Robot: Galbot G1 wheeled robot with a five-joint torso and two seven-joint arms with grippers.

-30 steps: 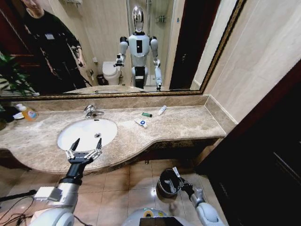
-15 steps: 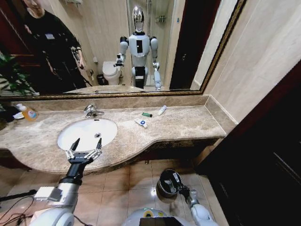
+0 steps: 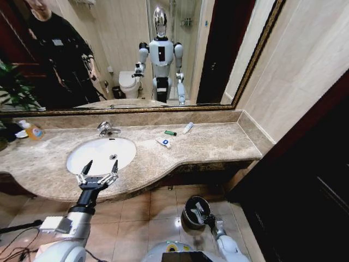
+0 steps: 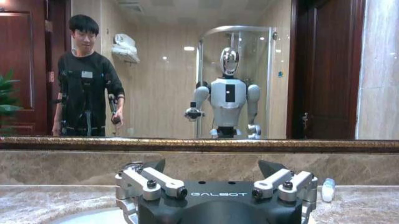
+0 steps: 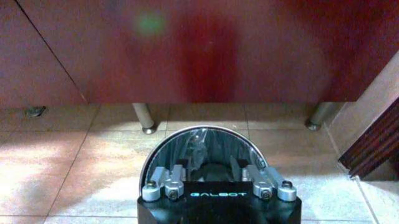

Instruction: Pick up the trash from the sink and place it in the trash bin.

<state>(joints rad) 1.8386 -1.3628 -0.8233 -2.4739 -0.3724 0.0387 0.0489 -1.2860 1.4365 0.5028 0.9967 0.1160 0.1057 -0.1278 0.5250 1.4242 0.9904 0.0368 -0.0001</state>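
The oval white sink (image 3: 92,158) is set in the beige marble counter. My left gripper (image 3: 99,170) hovers open at the sink's front rim, nothing between its fingers; the left wrist view shows the same gripper (image 4: 212,162) facing the mirror. To the right of the sink, trash lies on the counter: a white sachet with a blue mark (image 3: 163,142), a small green piece (image 3: 170,132) and a white tube (image 3: 187,127), the tube (image 4: 326,190) also seen from the left wrist. Down on the floor, my right gripper (image 3: 200,210) hangs over the shiny metal trash bin (image 3: 189,217), pointing into the bin's dark inside (image 5: 206,142).
A chrome tap (image 3: 103,129) stands behind the basin. A clear bottle of orange liquid (image 3: 31,130) sits at the counter's far left. A dark wooden cabinet (image 3: 316,180) walls off the right. Metal legs (image 5: 144,122) and a red panel stand behind the bin.
My right gripper has drawn in lower and to the left, over the bin's mouth. The left arm and the pieces on the counter have stayed put.
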